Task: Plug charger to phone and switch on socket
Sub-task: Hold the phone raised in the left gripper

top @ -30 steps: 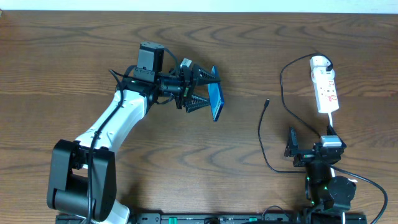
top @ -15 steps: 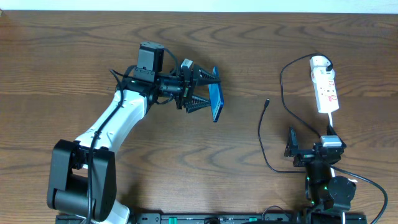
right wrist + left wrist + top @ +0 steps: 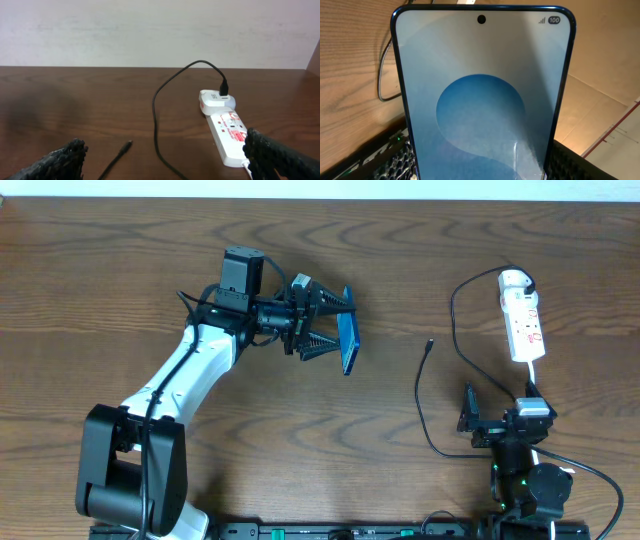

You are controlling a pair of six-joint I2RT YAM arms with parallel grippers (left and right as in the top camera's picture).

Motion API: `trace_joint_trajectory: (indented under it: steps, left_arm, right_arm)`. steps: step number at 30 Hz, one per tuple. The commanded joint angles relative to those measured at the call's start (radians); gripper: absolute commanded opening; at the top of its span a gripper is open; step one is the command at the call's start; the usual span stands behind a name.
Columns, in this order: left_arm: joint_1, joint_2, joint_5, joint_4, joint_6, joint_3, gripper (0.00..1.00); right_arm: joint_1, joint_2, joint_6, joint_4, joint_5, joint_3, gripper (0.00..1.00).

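My left gripper (image 3: 330, 328) is shut on the phone (image 3: 348, 343) and holds it on edge above the table's middle. In the left wrist view the phone's blue screen (image 3: 482, 95) with a round swirl fills the frame between the fingers. The black charger cable lies on the table with its plug tip (image 3: 430, 342) free, right of the phone; the tip also shows in the right wrist view (image 3: 128, 144). The white socket strip (image 3: 523, 319) lies at the far right, with the cable's adapter plugged in at its far end (image 3: 218, 99). My right gripper (image 3: 494, 420) is open and empty near the front edge, above the cable.
The socket's thick white cord (image 3: 533, 376) runs from the strip toward my right arm's base. The black cable loops (image 3: 420, 400) between the plug tip and my right gripper. A pale wall (image 3: 160, 30) stands behind the table.
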Motion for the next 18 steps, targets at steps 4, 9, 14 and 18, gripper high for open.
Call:
trace_joint_trajectory:
  steps: [4, 9, 14, 18]
  left_arm:
    - [0.005, -0.034, 0.040, 0.009, 0.007, 0.004, 0.76]
    - [0.005, -0.034, 0.040, 0.009, 0.006, 0.004, 0.76]
    - [0.005, -0.034, 0.039, 0.037, 0.006, 0.004, 0.76]
    - [0.005, -0.034, 0.041, 0.047, 0.006, 0.004, 0.76]
  right_arm:
    - [-0.004, -0.006, -0.011, -0.003, -0.006, -0.002, 0.99]
    - [-0.004, -0.006, -0.011, -0.003, -0.006, -0.002, 0.99]
    - [-0.004, -0.006, -0.011, -0.003, -0.006, -0.002, 0.99]
    - [-0.004, -0.006, -0.011, -0.003, -0.006, -0.002, 0.99]
